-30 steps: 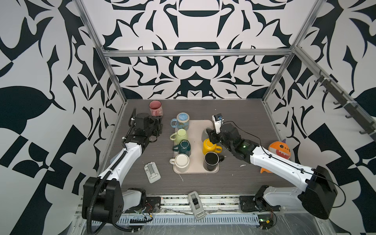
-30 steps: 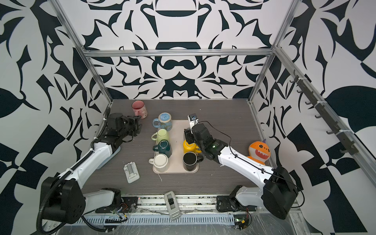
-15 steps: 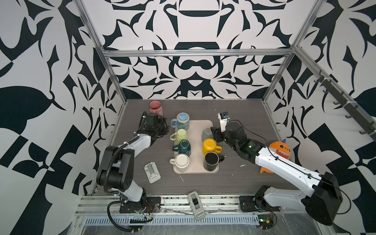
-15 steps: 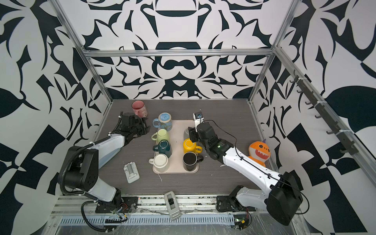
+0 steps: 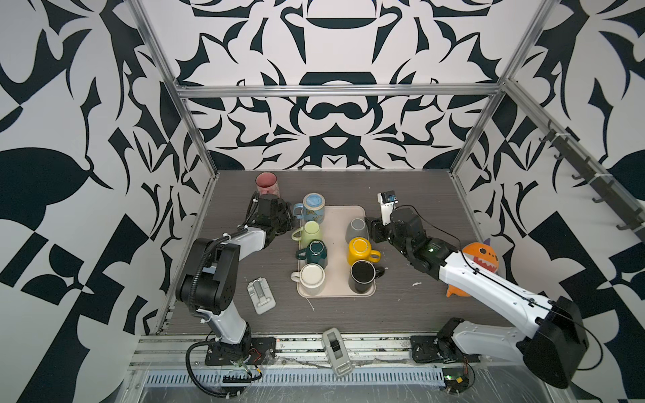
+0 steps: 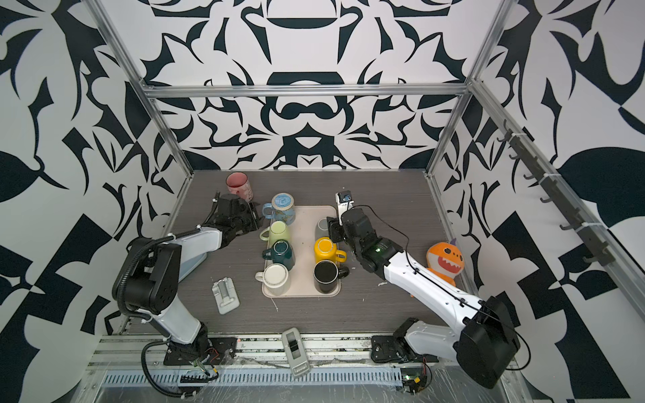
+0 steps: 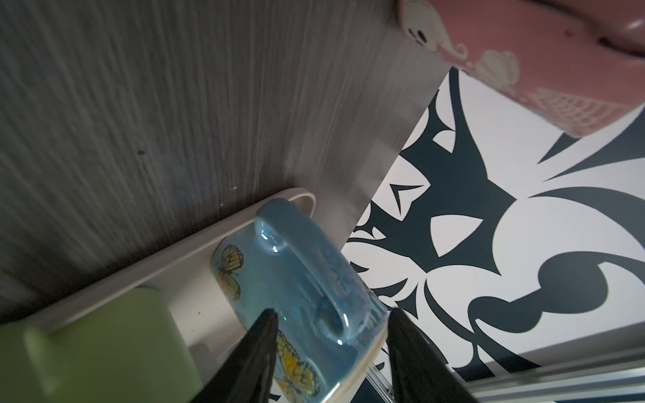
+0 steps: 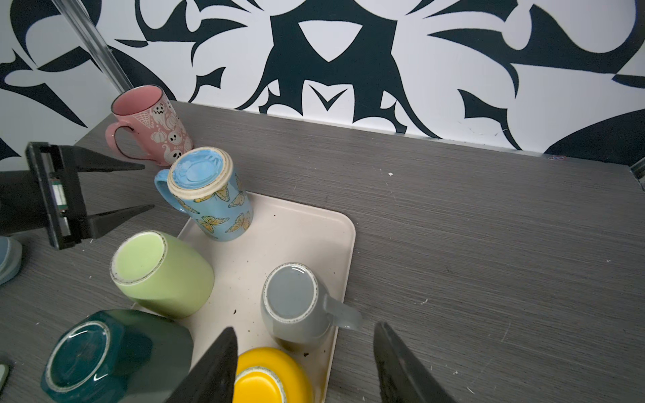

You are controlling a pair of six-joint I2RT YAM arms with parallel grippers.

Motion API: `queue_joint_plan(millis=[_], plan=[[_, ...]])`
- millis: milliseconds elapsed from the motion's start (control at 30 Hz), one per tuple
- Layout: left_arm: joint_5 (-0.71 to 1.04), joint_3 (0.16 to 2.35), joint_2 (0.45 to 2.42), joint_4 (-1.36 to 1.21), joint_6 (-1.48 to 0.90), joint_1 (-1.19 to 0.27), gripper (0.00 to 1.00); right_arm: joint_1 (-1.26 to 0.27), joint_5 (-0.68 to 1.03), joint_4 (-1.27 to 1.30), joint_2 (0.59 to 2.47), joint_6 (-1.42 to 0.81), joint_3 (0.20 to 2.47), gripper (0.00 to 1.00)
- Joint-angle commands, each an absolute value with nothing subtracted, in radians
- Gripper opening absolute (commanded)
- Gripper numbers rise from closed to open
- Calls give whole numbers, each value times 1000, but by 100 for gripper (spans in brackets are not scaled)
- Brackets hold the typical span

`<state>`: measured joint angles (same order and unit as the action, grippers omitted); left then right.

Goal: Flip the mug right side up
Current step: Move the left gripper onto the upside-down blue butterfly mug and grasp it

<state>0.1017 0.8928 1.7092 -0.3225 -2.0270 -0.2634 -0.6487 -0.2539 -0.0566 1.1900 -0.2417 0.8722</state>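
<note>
- Right gripper hangs open over the right side of the tray. Its jaws stand apart above the grey mug, which sits bottom-up just beyond the yellow mug. A crooked close could shove the yellow one or slip off the grey handle.
- Left gripper is open too, its tips just reaching the handle of the blue butterfly mug, bottom-up at the tray's far left corner. A handle-only grip may let the mug swing mid-flip, clip the light green mug, or drop.
- Beyond that corner, off the tray, the pink mug stands upright, near enough to be knocked.
</note>
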Motion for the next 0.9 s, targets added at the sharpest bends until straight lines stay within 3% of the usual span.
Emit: queue_joint_plan(millis=[0, 867], plan=[[127, 926, 1752, -407, -2079, -273, 54, -642, -249, -45, 1177, -256, 869, 63], [96, 1000, 1850, -446, -2074, -280, 55, -613, -239, -63, 1177, -254, 876, 63]])
